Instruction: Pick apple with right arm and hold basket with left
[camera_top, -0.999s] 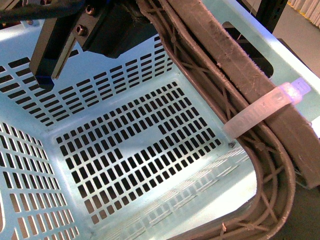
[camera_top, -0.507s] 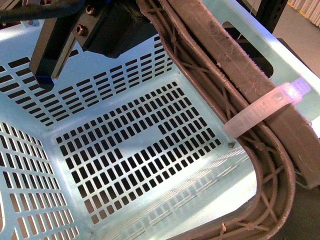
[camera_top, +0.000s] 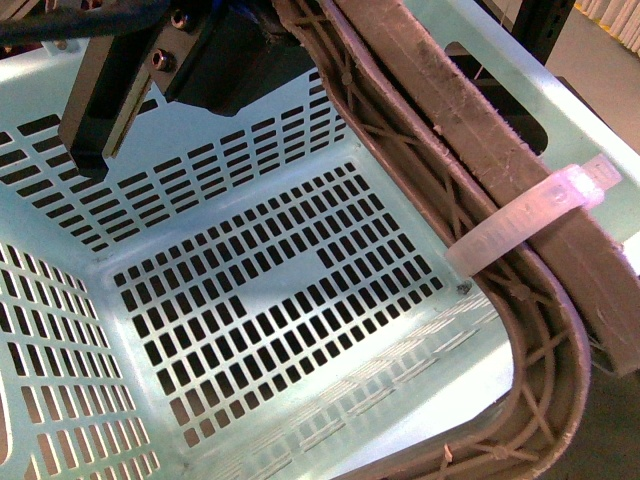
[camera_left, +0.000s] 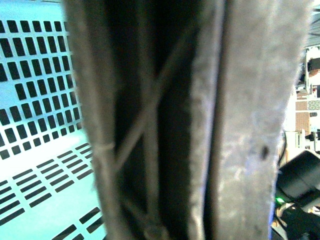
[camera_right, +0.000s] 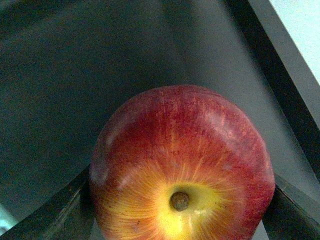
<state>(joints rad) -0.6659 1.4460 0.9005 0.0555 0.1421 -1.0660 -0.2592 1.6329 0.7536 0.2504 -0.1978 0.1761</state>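
Clamping one apple (camera_right: 182, 165), two right fingers (camera_right: 55, 215), one basket (camera_top: 250, 290), left fingers (camera_top: 103, 92) over it, grip unclear.

The basket (camera_top: 282, 278) is smooth moulded plastic with a slight sheen; its swing handle (camera_top: 470, 112) is matt ribbed plastic with a rough, scuffed face. The zip tie (camera_top: 518, 226) is translucent glossy plastic, and the apple (camera_right: 182, 160) has a smooth, waxy skin

No writing, label, brand mark, number or sign can be read on the basket (camera_top: 250, 290), its zip tie (camera_top: 520, 225), the apple (camera_right: 182, 160) or anything else in view.
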